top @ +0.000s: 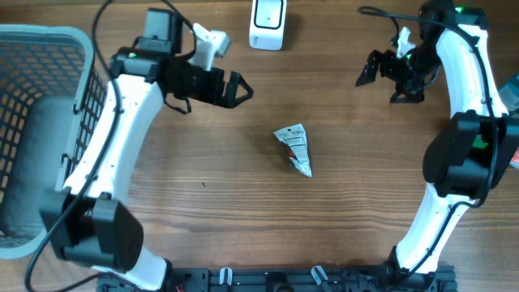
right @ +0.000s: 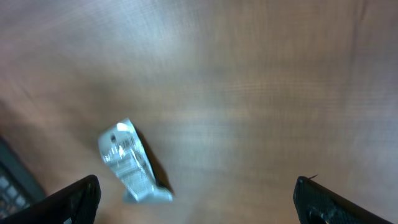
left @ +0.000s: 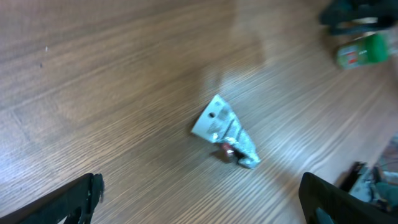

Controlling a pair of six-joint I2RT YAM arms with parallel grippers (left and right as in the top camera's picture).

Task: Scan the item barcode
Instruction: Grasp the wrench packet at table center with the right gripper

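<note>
Foil packet [top: 293,148] lies flat on the table [top: 203,211] between the arms, its long axis running roughly toward the robot's base, slightly slanted. The left gripper [top: 243,88] and right gripper [top: 379,81] both hover empty with jaws apart, and the left looks somewhat nearer.

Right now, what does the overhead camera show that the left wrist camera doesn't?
Only the overhead: the gray basket at the table's left edge and the white scanner at the far side. Closer up in the left wrist: its own open fingers in the bottom corners, and a small hole punched in the wide end of the silver packet. Both: that crumpled packet lying free on the wooden table.
</note>
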